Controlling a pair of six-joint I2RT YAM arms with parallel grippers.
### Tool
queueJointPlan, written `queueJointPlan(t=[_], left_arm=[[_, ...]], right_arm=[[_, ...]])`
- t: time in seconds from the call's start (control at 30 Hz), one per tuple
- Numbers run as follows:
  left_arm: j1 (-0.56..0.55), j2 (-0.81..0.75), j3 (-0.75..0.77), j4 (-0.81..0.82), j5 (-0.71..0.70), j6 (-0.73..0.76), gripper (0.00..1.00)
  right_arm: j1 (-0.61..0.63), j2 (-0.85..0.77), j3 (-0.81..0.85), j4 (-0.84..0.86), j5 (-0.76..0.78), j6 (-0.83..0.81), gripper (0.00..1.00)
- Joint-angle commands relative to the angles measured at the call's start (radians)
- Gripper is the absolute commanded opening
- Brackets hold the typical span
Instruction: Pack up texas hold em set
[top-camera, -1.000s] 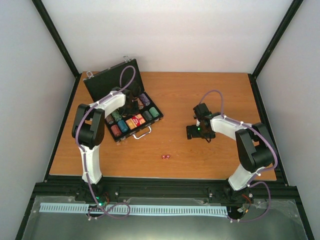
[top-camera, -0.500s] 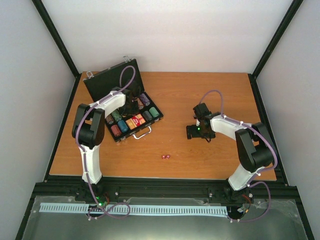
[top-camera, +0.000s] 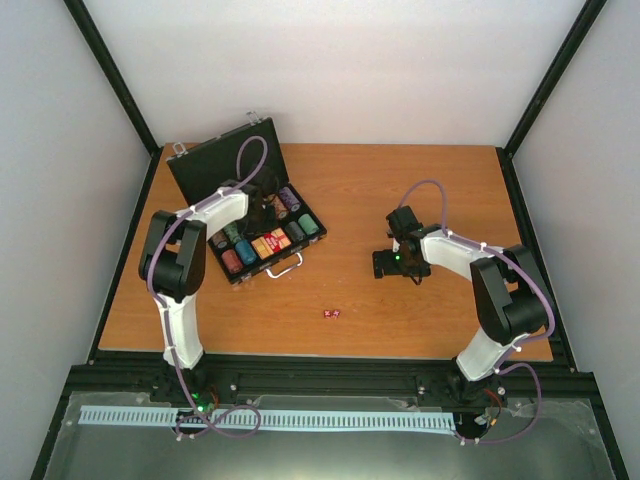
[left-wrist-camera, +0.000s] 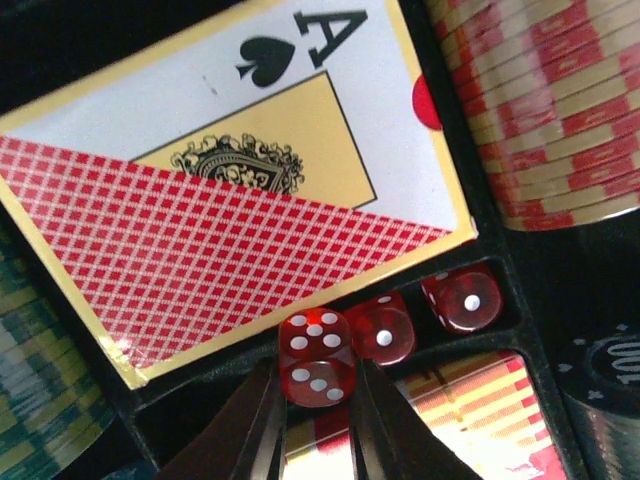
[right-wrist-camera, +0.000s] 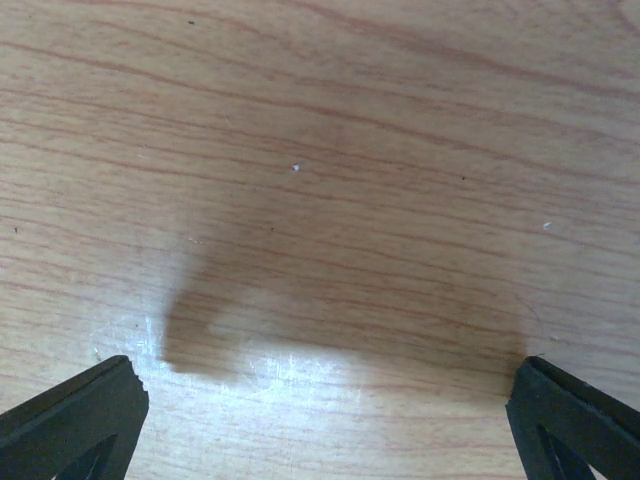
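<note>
The black briefcase (top-camera: 205, 160) lies open at the back left, with chip stacks (top-camera: 308, 226) and red card boxes (top-camera: 270, 243) in its tray. My left gripper (top-camera: 262, 210) reaches into the tray. In the left wrist view it (left-wrist-camera: 317, 425) is shut on a dark-red die (left-wrist-camera: 315, 358), held at the narrow slot beside two other dice (left-wrist-camera: 385, 330). An ace-of-spades card box (left-wrist-camera: 230, 190) lies above the slot. Two loose dice (top-camera: 332, 313) lie on the table. My right gripper (top-camera: 388, 264) is open and empty, low over bare wood (right-wrist-camera: 330, 220).
The wooden table (top-camera: 400, 190) is fenced by a black frame and white walls. The case's silver handle (top-camera: 285, 268) sticks out toward the table middle. Red-striped chips (left-wrist-camera: 550, 110) and a black chip (left-wrist-camera: 605, 370) crowd the dice slot.
My left arm has shifted slightly to the left. The right arm and the loose dice have not moved.
</note>
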Motion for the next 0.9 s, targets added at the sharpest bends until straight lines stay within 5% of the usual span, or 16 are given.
queueJointPlan(t=[0.0, 0.5, 0.87], left_arm=[[0.013, 0.000, -0.034, -0.013, 0.020, -0.032, 0.20], [0.012, 0.072, 0.094, -0.001, 0.078, -0.049, 0.34], [0.010, 0.035, 0.082, -0.037, 0.052, -0.022, 0.61]], right_arm=[[0.000, 0.034, -0.026, 0.002, -0.025, 0.000, 1.00], [0.001, 0.033, -0.026, 0.001, -0.025, 0.001, 1.00], [0.001, 0.041, -0.024, 0.007, -0.029, 0.001, 1.00]])
